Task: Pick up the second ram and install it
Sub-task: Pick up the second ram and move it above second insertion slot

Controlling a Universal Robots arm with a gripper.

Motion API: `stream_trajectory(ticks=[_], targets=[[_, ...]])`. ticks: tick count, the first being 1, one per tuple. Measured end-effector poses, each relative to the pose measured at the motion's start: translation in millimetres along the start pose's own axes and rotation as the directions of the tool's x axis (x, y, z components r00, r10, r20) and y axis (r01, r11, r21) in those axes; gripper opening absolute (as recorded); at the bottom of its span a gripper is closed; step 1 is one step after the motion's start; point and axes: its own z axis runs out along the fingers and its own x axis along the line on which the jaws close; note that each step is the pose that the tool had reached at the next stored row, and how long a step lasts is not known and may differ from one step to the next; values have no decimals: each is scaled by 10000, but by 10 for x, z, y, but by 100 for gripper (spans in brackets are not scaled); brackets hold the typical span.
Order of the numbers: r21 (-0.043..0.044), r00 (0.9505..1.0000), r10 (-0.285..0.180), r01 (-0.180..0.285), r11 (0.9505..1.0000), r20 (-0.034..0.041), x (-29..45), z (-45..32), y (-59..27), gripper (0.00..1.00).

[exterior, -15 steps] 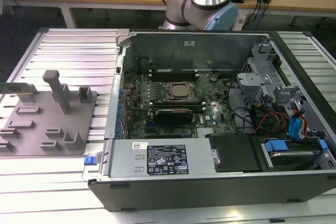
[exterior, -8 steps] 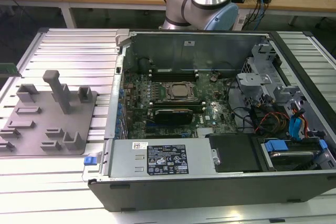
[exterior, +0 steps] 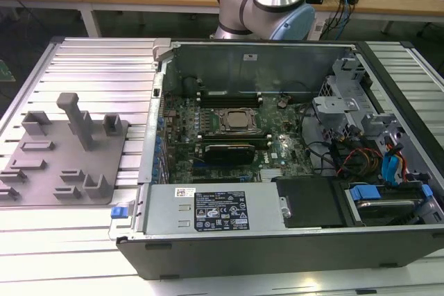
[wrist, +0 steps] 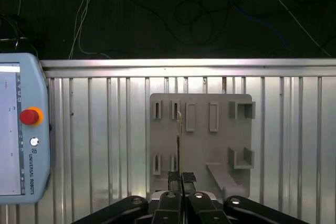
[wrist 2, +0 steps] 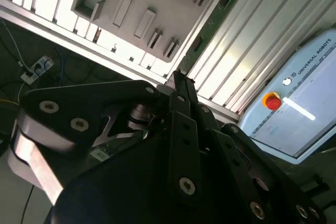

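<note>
In both wrist views the tool [wrist: 181, 178] [wrist 2: 177, 78] has its dark fingers drawn together on the near end of the second ram [wrist 2: 210, 30], so that end is hidden between them. The stick runs straight out from the fingertips, and in the first wrist view it shows edge-on as a thin line [wrist: 178, 135], with its chips and label impossible to make out. Beyond it lie the grey fixture plate [wrist: 202, 145] on the ribbed counter [wrist: 105, 129] and the teach pendant [wrist: 21, 145], partly cut off, while in the exterior view the open computer case [exterior: 277, 258] stands beside that plate [exterior: 62, 171].
</note>
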Motion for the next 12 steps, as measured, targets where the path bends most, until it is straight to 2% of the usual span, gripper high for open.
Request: stream_trajectory(ticks=[8, 12], targets=[[0, 10000, 0, 0, 10000, 0, 0, -3, -4, 9], [0, 10000, 0, 0, 10000, 0, 0, -3, -78, 9]])
